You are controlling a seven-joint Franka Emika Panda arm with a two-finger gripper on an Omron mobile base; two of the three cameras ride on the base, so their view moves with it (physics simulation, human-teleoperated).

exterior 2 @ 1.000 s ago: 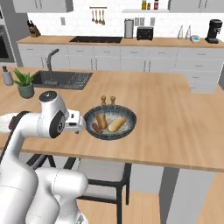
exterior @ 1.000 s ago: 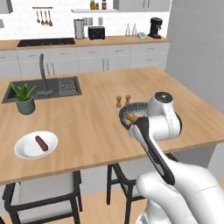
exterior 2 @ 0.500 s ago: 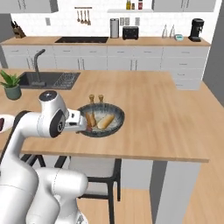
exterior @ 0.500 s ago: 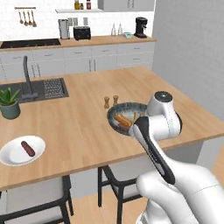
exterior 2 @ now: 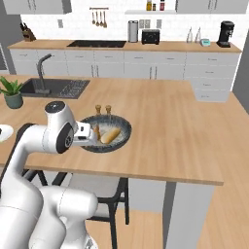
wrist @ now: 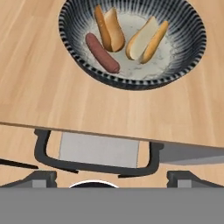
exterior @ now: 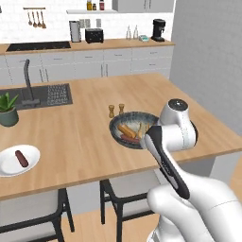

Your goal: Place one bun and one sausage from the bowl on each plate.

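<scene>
Hand (wrist: 112,177) hangs wide open and empty just short of the dark ribbed bowl (wrist: 83,65) on the wooden tabletop (wrist: 39,92), where the reddish-brown sausage (wrist: 101,53) looks light, firm and slick, best pinched mid-length.

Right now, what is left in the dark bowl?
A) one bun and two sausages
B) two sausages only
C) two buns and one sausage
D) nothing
C: the hand view shows the dark bowl holding two split buns, one beside the other, and a single sausage; another sausage already lies on the white plate.
</scene>
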